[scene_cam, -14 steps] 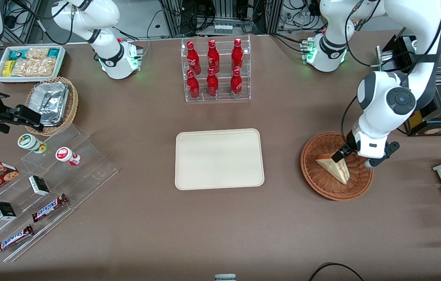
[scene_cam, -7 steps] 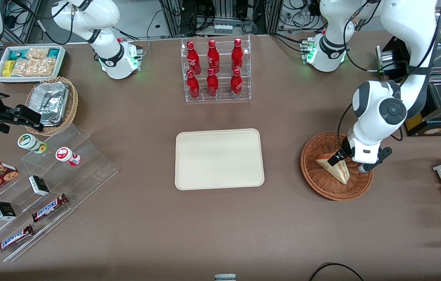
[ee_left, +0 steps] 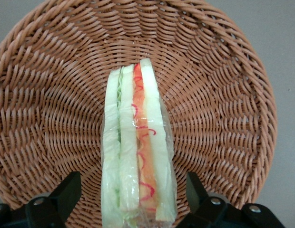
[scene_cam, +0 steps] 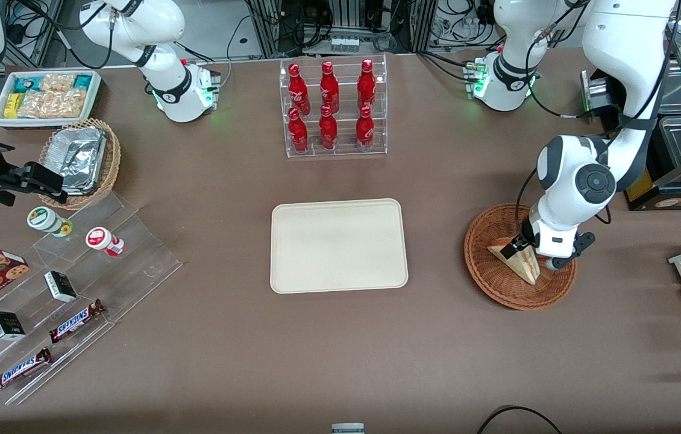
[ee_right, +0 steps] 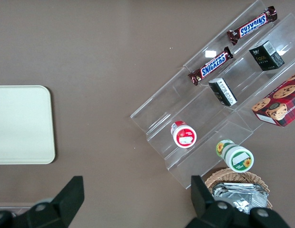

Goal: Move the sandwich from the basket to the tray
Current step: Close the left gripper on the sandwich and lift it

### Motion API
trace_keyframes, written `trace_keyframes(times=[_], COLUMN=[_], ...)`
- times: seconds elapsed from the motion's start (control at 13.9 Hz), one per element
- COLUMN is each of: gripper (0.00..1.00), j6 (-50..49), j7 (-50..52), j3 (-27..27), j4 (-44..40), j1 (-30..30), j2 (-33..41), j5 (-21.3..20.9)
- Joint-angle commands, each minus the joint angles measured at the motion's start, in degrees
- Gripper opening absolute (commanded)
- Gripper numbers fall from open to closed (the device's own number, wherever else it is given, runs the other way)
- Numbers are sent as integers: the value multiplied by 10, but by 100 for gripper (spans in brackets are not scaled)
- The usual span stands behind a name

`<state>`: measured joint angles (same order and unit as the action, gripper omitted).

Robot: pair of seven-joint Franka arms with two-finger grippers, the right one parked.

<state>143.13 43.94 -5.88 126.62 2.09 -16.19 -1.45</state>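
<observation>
In the front view the sandwich (scene_cam: pixel 518 260) lies in the basket (scene_cam: pixel 485 265), a pale triangular wedge pointing toward the front camera. The basket is a round, shallow, reddish-brown wicker bowl standing toward the working arm's end of the table. The gripper (scene_cam: pixel 527 246) is low over the basket, at the sandwich's wide end, with one dark finger (scene_cam: pixel 516 245) showing against the bread. The tray (scene_cam: pixel 338 245), cream-beige with rounded corners, lies flat in the middle of the table, well apart from the basket, with bare brown table (scene_cam: pixel 437 241) between them. Farther from the camera than the tray stands a clear rack of red bottles (scene_cam: pixel 331 108). Toward the parked arm's end are a tan basket of foil containers (scene_cam: pixel 78 160), a white bin of snacks (scene_cam: pixel 45 96) and clear steps with chocolate bars (scene_cam: pixel 75 319).

In the left wrist view the sandwich (ee_left: pixel 136 147) stands on its edge in the basket (ee_left: pixel 52 95), in clear wrap, showing white bread, green and orange-red filling. The gripper (ee_left: pixel 133 199) is spread wide, one finger (ee_left: pixel 66 192) on each side of the sandwich, each a little apart from the wrap.

In the right wrist view a corner of the tray (ee_right: pixel 24 124) shows on the brown table, and near it the clear steps with two chocolate bars (ee_right: pixel 210 65), small dark boxes (ee_right: pixel 222 91), two lidded cups (ee_right: pixel 184 134) and a cookie box (ee_right: pixel 278 105).
</observation>
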Motion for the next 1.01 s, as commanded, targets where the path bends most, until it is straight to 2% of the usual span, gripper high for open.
trace_keyframes(times=[0.0, 0.14, 0.22, 0.36, 0.58, 0.72, 0.94], gripper=[42, 21, 19, 19, 19, 19, 19], j6=[13, 8, 4, -31, -184, -260, -306], j7=[15, 13, 12, 8, 10, 12, 6], j3=[-1, 0, 1, 2, -2, -4, -5], j4=[4, 0, -2, -22, -117, -187, -262], j1=[-2, -2, -2, -2, 5, 33, 84], j2=[-5, 0, 8, 27, 41, 38, 26], j5=[-11, -11, -11, -12, -38, -44, -43])
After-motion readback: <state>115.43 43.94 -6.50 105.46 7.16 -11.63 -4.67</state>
